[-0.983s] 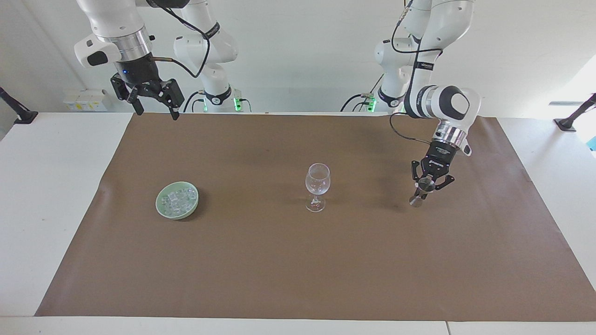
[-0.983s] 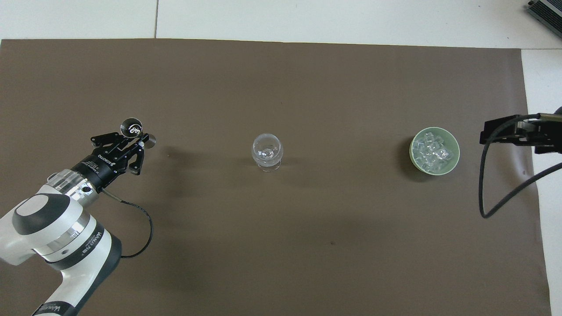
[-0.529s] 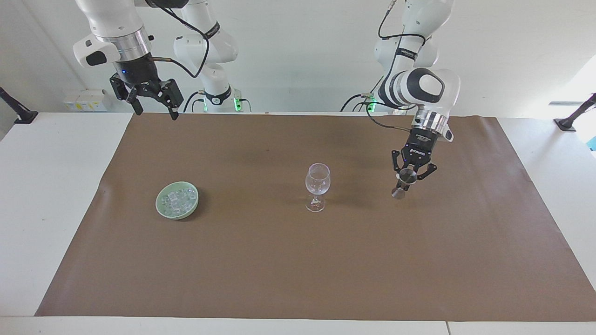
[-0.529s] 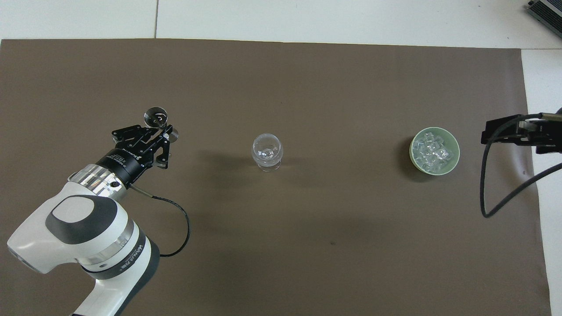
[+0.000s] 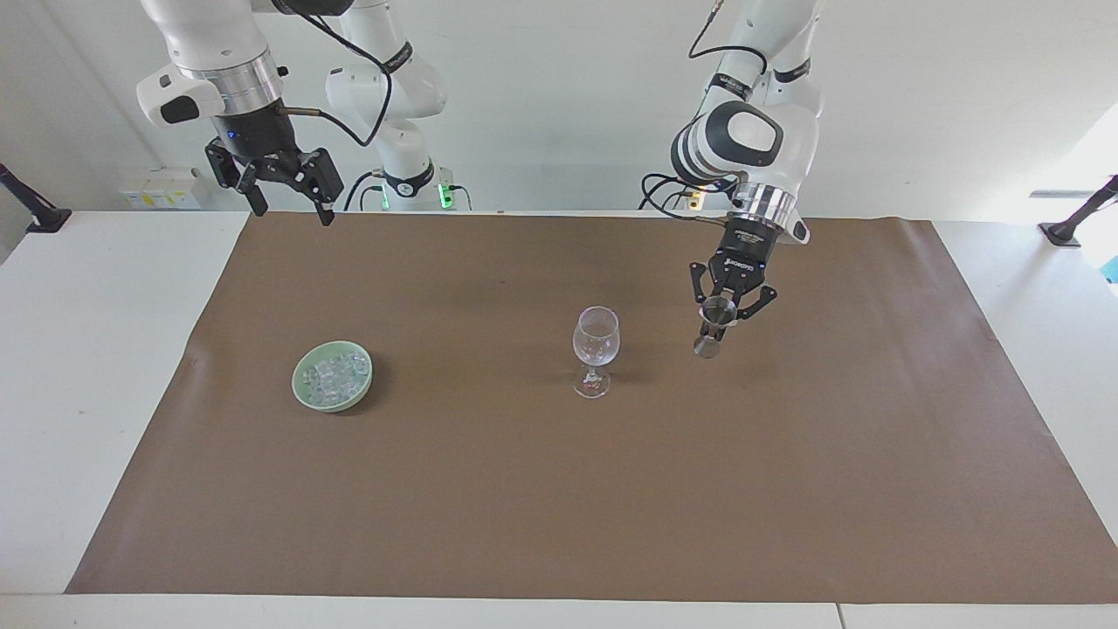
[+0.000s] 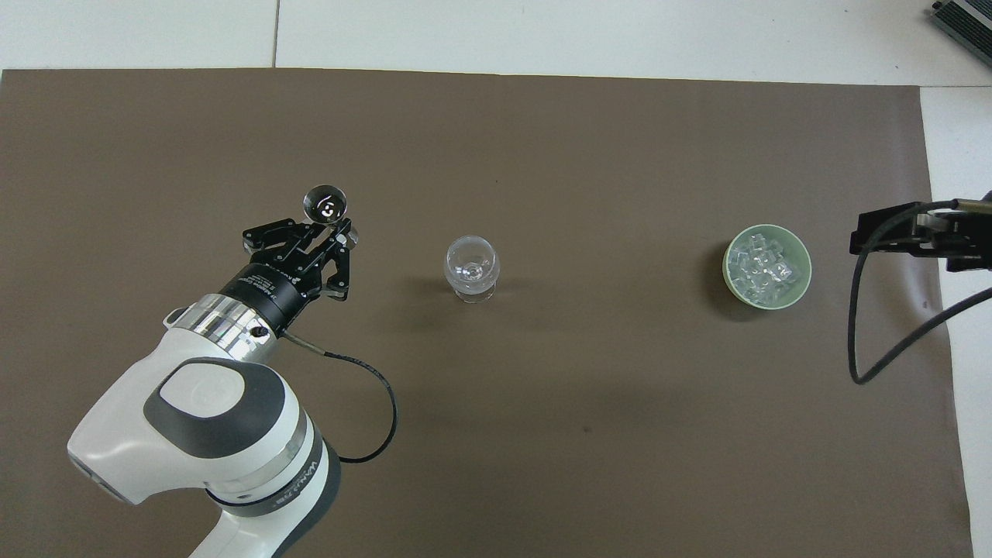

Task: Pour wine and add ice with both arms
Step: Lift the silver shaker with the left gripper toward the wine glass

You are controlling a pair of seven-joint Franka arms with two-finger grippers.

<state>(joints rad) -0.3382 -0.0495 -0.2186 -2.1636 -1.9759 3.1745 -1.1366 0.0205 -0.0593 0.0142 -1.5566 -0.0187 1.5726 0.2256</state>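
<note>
The white counter (image 5: 96,367) carries a brown paper mat (image 5: 568,489) that covers most of its top; every item below is placed relative to the clear stemmed wine glass (image 5: 596,349), which stands upright near the middle of the mat.

Left arm (image 5: 751,140): reaches in from its base and holds its end effector (image 5: 718,325) in the air over bare mat just beside the wine glass, toward the left arm's end of the counter. Its fingertips are pressed onto a small metal jigger (image 5: 712,325), a double-cone measure held roughly upright, clear of the mat and apart from the glass. In the overhead view the jigger's open upper cup (image 6: 325,204) shows above the fingers.

Right arm (image 5: 218,61): waits raised well apart from the wine glass, over the mat's edge at the right arm's end of the counter. Its end effector (image 5: 288,205) has its fingers spread and grips nothing.

Pale green bowl (image 5: 332,376): sits on the mat well apart from the wine glass, toward the right arm's end, at about the same distance from the robots as the glass.

Ice (image 5: 334,374): many small clear cubes heaped together inside the green bowl; the overhead view shows them filling it (image 6: 766,266).
</note>
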